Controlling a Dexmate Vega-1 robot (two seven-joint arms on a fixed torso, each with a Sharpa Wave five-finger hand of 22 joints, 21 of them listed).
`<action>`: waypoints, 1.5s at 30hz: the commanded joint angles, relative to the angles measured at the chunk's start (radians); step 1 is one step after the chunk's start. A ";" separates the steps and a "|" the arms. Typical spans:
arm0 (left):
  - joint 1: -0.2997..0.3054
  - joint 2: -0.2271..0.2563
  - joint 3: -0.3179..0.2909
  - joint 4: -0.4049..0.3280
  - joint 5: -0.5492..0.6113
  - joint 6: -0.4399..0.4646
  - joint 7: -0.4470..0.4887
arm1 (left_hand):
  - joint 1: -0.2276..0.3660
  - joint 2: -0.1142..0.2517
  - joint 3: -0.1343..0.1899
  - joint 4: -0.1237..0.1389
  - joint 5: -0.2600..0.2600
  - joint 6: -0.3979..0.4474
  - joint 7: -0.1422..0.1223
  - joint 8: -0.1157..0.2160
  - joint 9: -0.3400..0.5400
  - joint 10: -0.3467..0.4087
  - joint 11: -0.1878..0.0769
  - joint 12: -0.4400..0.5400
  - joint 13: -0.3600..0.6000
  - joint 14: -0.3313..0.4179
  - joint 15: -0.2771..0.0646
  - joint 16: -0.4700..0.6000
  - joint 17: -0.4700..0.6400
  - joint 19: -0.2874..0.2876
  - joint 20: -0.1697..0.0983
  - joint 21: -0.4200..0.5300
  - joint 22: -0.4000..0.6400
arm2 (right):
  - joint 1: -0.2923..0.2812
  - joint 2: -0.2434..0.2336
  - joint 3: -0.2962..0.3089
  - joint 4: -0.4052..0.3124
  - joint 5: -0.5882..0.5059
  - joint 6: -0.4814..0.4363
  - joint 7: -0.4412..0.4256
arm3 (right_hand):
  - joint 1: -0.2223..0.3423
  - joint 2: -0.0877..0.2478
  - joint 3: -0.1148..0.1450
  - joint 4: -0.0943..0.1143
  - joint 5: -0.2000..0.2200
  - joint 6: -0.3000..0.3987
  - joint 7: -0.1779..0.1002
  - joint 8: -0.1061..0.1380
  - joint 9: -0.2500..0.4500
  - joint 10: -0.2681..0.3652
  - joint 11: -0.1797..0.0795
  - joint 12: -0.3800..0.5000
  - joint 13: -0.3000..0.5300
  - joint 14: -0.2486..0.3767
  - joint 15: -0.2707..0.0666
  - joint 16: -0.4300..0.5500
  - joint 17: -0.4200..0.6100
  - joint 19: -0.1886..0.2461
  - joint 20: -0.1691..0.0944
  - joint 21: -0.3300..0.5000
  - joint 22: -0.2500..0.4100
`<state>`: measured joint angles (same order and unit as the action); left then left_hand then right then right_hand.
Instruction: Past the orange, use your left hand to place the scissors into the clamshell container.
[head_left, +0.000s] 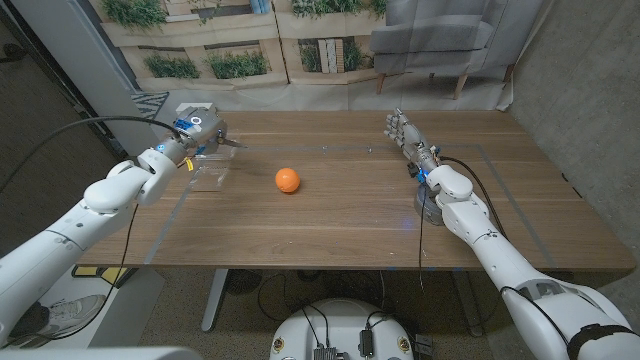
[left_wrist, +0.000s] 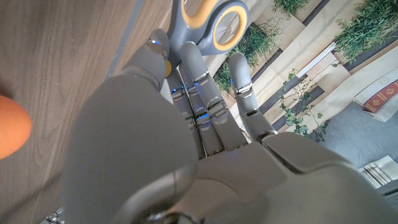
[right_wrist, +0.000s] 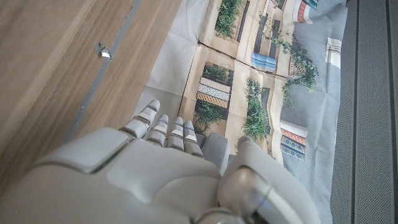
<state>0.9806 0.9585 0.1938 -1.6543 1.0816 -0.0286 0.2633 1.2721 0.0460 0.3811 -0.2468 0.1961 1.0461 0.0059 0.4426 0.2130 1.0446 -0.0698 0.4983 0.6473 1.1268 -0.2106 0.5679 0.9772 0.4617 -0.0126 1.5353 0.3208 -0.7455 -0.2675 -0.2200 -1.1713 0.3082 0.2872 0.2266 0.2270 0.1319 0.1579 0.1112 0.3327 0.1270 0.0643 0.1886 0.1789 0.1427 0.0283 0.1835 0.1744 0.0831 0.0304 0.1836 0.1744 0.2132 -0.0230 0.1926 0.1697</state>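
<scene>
A: Where are the scissors (left_wrist: 205, 22)?
B: Gripped in the left hand (head_left: 200, 133), blades pointing toward the orange (head_left: 288, 180), right above the clamshell container (head_left: 207, 170).
A: The right hand (head_left: 408, 135)?
B: Fingers apart, holding nothing, well apart.

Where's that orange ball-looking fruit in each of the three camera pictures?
Head view: the orange sits on the table near the middle, right of the left hand.
Left wrist view: an orange sliver at the picture's left edge.
Right wrist view: not in it.
Shared landmark: the wooden tabletop.
</scene>
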 joint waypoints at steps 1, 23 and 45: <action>-0.032 -0.002 0.036 0.049 -0.014 0.012 -0.052 | -0.005 0.000 0.087 0.080 0.001 0.056 0.045 -0.002 0.000 0.049 -0.038 -0.004 0.006 0.006 -0.015 -0.005 0.008 -0.005 0.003 0.010 -0.001 | 0.017 0.009 -0.002 0.027 -0.005 0.002 0.005 | -0.008 0.000 0.009 0.000 -0.002 0.005 0.003 0.002 0.004 0.006 0.003 0.002 0.005 0.007 0.003 0.002 0.002 0.007 -0.001 0.003 0.003; -0.083 0.003 0.099 0.108 -0.040 0.025 -0.170 | -0.008 -0.002 0.092 0.080 0.000 0.061 0.047 -0.009 0.001 0.055 -0.036 -0.018 0.012 0.010 -0.016 -0.012 0.019 -0.008 0.001 0.016 -0.018 | 0.025 0.016 -0.001 0.045 -0.011 0.006 0.006 | -0.008 0.001 0.011 0.000 -0.002 0.004 0.003 0.002 0.004 0.006 0.001 0.002 0.005 0.008 0.003 0.002 0.002 0.007 -0.001 0.003 0.003; -0.092 0.004 0.133 0.118 -0.072 0.014 -0.281 | -0.010 -0.005 0.093 0.080 -0.001 0.061 0.046 -0.018 0.001 0.055 -0.039 -0.037 0.015 0.008 -0.016 -0.023 0.027 -0.016 0.002 0.019 -0.034 | 0.016 0.014 -0.002 0.028 -0.013 0.001 0.002 | -0.008 0.000 0.012 -0.001 -0.002 0.004 0.003 0.002 0.004 0.007 0.002 0.002 0.005 0.007 0.003 0.002 0.002 0.007 -0.001 0.003 0.003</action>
<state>0.8975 0.9626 0.3090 -1.5434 1.0224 -0.0081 0.0407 1.2630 0.0369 0.3851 -0.2506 0.1910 1.0532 0.0092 0.4271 0.2118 1.0588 -0.0698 0.4674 0.6590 1.1356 -0.2123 0.5497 0.9981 0.4509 -0.0127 1.5499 0.2875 -0.7257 -0.2527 -0.2211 -1.1362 0.2965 0.2919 0.2310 0.2229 0.1359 0.1605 0.1086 0.3327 0.1270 0.0643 0.1886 0.1789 0.1426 0.0284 0.1834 0.1744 0.0831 0.0304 0.1836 0.1744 0.2131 -0.0229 0.1926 0.1697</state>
